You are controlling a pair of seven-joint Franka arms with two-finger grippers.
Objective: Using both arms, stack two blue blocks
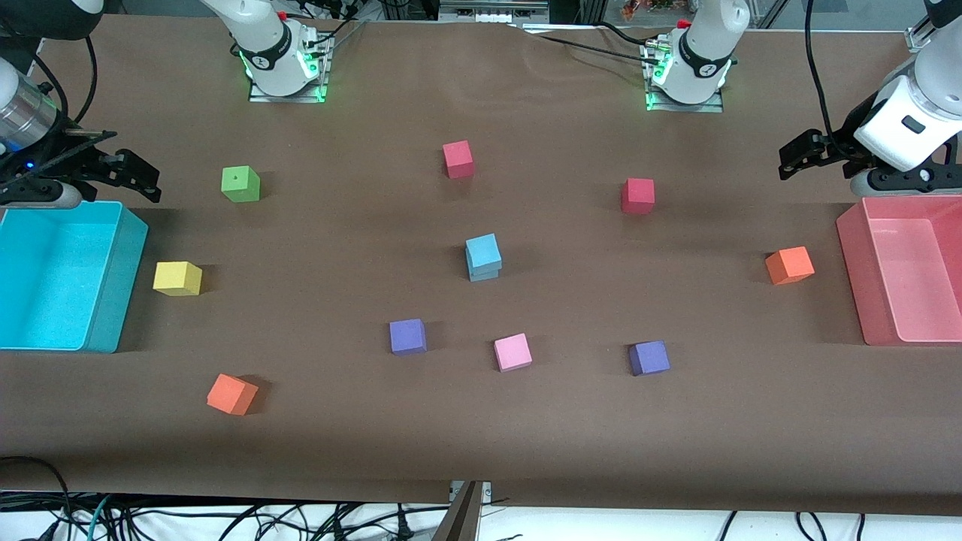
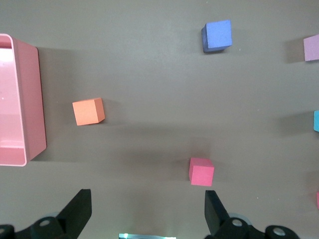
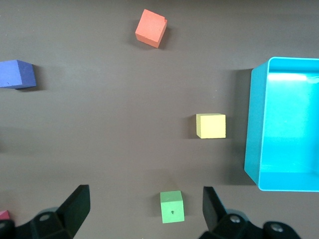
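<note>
2 blue blocks (image 1: pixel 483 257) stacked, ringed by purple cubes (image 1: pixel 408 336), pink cube (image 1: pixel 512 352).

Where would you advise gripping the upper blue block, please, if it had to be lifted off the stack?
Probably from straight above, fingers closing on two opposite side faces of the upper blue block. It sits slightly twisted on the lower blue block, so align to the upper one's sides, staying high on them. Nothing stands close beside it. Both the left gripper and right gripper are open.

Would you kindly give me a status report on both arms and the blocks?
Left claw open, near pink bin. Right claw open, above cyan bin. Two blue blocks stacked mid-table. Nothing obstructing.
</note>
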